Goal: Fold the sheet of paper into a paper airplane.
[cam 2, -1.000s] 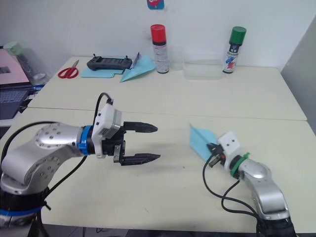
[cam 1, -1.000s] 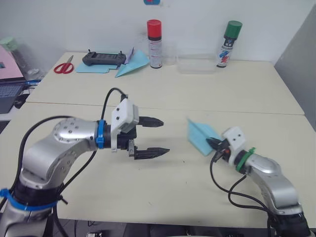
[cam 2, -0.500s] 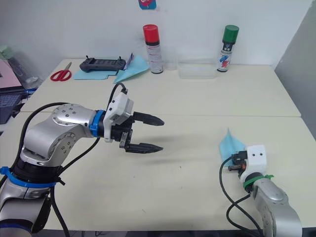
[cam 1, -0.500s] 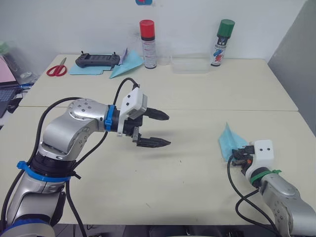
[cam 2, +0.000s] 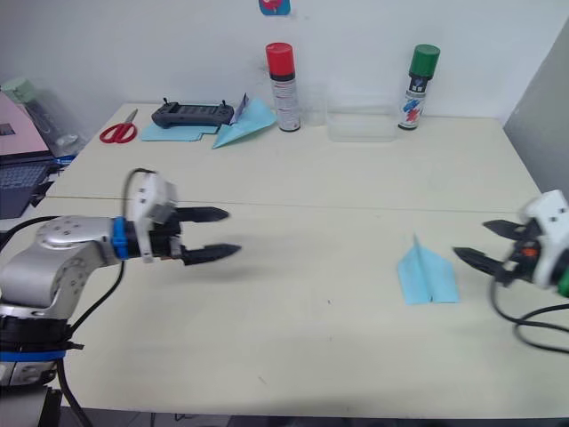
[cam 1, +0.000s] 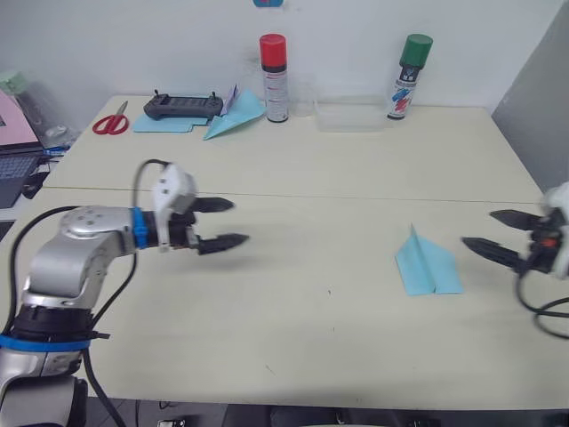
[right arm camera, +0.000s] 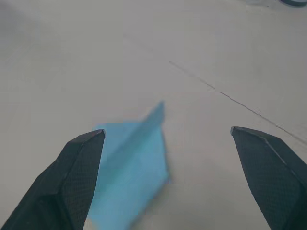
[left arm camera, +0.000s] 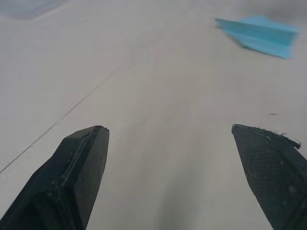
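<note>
Lying flat, paper airplane (cam 1: 427, 267) nose toward far edge; both claws agape, empty

Both arms are held out low and pointing inward at each other. Left gripper (cam 1: 222, 222) has its jaws spread wide, right gripper (cam 1: 487, 233) too, neither one gripping anything

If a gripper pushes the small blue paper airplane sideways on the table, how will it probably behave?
The paper airplane looks like thin folded paper, so it is probably very light and would slide easily on the smooth table. Its raised centre ridge stands upright, so a side push may bend it or tip the airplane. Its wings would likely flex if squeezed.
</note>
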